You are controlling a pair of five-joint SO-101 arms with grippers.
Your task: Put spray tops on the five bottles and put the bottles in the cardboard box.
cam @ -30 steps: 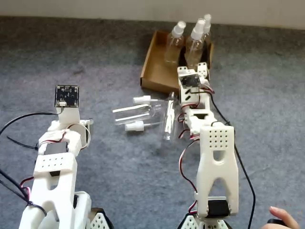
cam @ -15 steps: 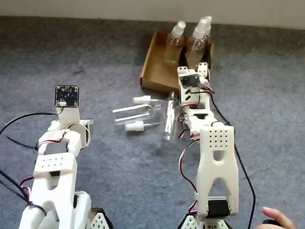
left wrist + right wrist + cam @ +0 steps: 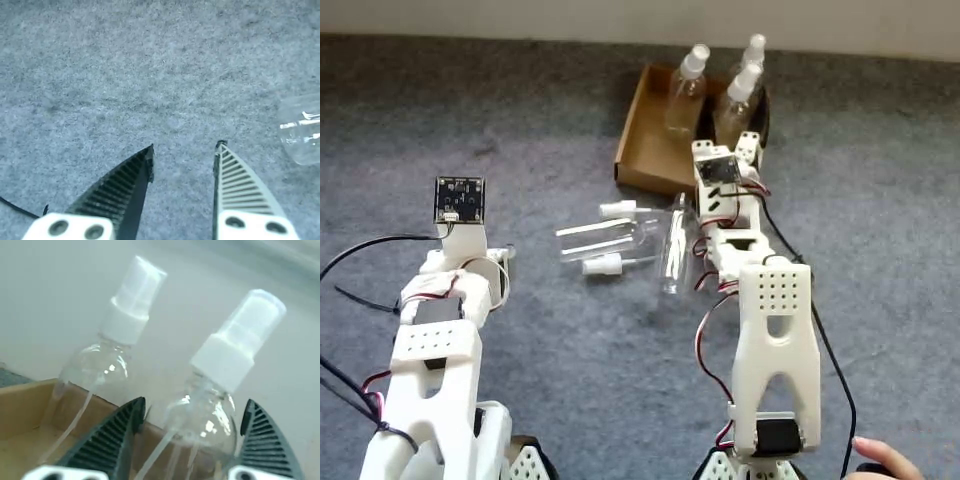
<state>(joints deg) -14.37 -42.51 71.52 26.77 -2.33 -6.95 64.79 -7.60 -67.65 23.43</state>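
Carpet (image 3: 520, 120), grey, lies under everything. The right arm (image 3: 775, 330) stretches far toward the box (image 3: 638, 130), which sits at the far middle of the scene. The left arm (image 3: 435, 350) stands well to the left, short of the box.

Three bottles stand upright in the box, each with a spray top on: the left bottle (image 3: 682, 105), the right bottle (image 3: 730, 115) and the far bottle (image 3: 753, 50) behind it. The right gripper (image 3: 194, 401) is at the box's near right corner, its fingers open. The right bottle (image 3: 205, 432) stands between them, and I cannot tell whether they touch it.

Between the arms, near the box, two bare bottles lie on the carpet. The lengthwise bottle (image 3: 673, 245) is just beside the right arm; the crosswise bottle (image 3: 620, 235) lies to its left. Two loose tops, far top (image 3: 618, 208) and near top (image 3: 603, 265), lie on either side of the crosswise bottle.

The left gripper (image 3: 185, 146) hangs released over bare carpet, with a bottle end (image 3: 300, 130) off to its right, apart from its fingers.
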